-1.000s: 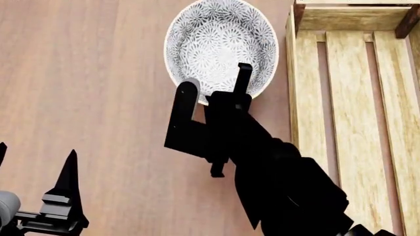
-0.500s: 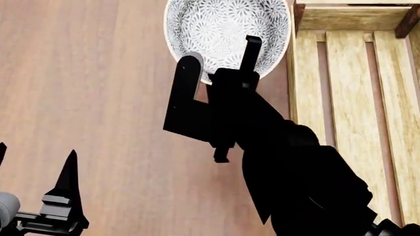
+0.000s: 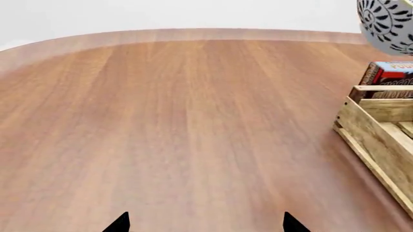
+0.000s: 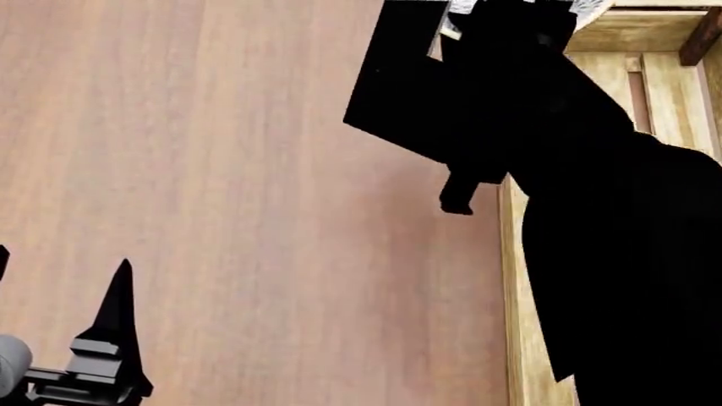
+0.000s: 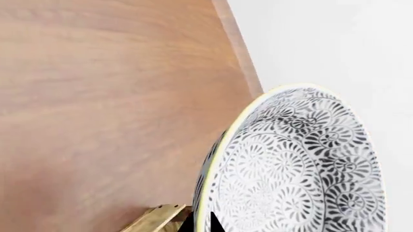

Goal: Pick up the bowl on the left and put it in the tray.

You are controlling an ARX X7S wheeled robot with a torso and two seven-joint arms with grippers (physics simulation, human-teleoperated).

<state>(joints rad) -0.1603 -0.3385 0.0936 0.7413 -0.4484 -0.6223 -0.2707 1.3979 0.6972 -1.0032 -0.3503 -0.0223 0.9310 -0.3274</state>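
Note:
The grey-blue floral bowl (image 5: 297, 164) is lifted off the table and tilted on edge, with my right gripper (image 5: 201, 221) shut on its rim, one finger inside and one outside. In the head view the dark right arm (image 4: 587, 169) hides nearly all of the bowl; only a sliver (image 4: 462, 7) shows at the top edge. In the left wrist view the bowl (image 3: 390, 24) hangs in the air above the tray's end. The light-wood slatted tray (image 4: 677, 85) lies at the right, with its corner (image 5: 154, 217) just below the bowl. My left gripper (image 3: 206, 223) is open and empty, low over bare table.
A chocolate pudding box (image 3: 390, 72) stands just beyond the tray's (image 3: 374, 125) far end. The wooden table's curved far edge (image 3: 193, 35) meets a white wall. My left gripper (image 4: 62, 264) sits at the near left of the head view.
The right arm has raised the bowl off the table and carried it away and to the right, toward the tray's far end. The left gripper has stayed still.

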